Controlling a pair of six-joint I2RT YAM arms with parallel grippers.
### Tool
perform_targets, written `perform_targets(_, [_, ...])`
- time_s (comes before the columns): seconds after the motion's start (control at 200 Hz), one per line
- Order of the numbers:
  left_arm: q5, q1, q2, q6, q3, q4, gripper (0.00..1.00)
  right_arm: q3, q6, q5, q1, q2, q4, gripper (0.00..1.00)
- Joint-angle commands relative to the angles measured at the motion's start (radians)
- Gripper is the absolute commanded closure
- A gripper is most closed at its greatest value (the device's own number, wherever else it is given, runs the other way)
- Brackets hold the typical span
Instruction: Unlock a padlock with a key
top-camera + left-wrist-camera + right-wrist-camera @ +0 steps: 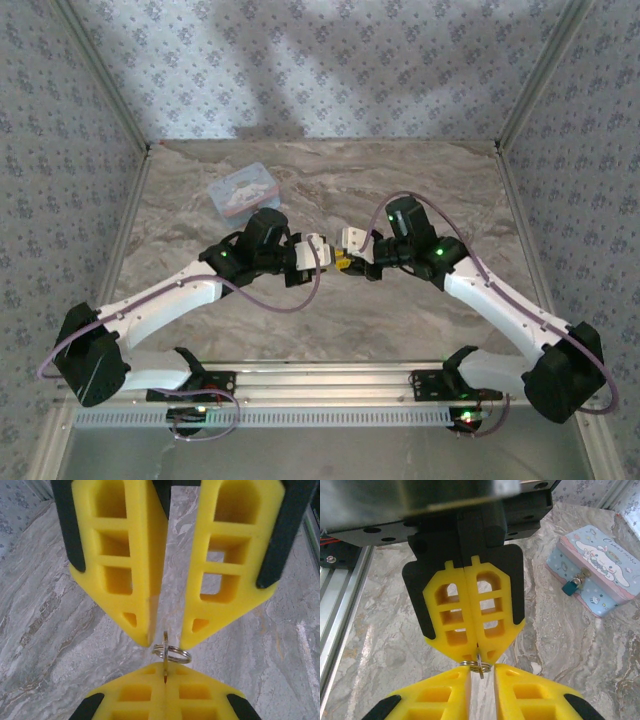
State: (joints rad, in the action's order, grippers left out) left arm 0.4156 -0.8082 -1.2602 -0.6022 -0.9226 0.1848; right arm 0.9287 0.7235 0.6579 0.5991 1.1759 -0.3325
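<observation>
I see the key (165, 639) pinched in my closed left gripper (165, 666), its ring (470, 664) between the right gripper's (482, 670) barely parted jaws (nothing clamped). My 2 arms bend inward, tips meeting in front and to the right of the tin box (243, 190).

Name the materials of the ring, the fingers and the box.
Ring: metal, silvery wire with bright glints. Fingers: matte yellow plastic, moulded or printed, with open cells. Box: probably tin or card; glossy printed cartoon lid.

My left jaws and right jaws face tip to tip above the desk (420, 180), key ring (476, 666) between them. The box (243, 190) lies behind and to the left of my left jaws, padlock (572, 584) on its near side.
</observation>
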Motion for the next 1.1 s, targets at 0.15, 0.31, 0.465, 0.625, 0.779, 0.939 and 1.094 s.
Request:
perform_targets(0.15, [0.033,-0.008,-0.001,-0.018,-0.036,0.019,1.00,0.036,0.001,0.038,0.002,0.010,-0.004,0.90])
perform_targets(0.31, [0.030,-0.006,0.007,-0.008,-0.034,0.018,0.99,0.024,-0.045,0.080,-0.029,-0.001,0.007,1.00])
perform_targets(0.465, [0.086,0.032,0.049,0.075,-0.002,-0.043,0.71,-0.051,-0.178,0.130,-0.104,-0.060,0.123,1.00])
perform_targets(0.625, [0.188,0.125,0.131,0.299,0.097,-0.263,0.45,-0.146,-0.386,0.148,-0.177,-0.126,0.307,1.00])
perform_targets(0.779, [0.124,0.171,0.198,0.640,0.214,-0.589,0.28,-0.239,-0.686,0.106,-0.213,-0.169,0.564,1.00])
perform_targets(0.939, [-0.019,0.181,0.183,1.054,0.164,-0.632,0.25,-0.285,-0.974,-0.011,-0.181,-0.176,0.751,1.00])
perform_targets(1.094, [-0.046,0.183,0.119,1.435,0.108,-0.708,0.26,-0.316,-1.124,-0.163,-0.090,-0.172,0.863,1.00])
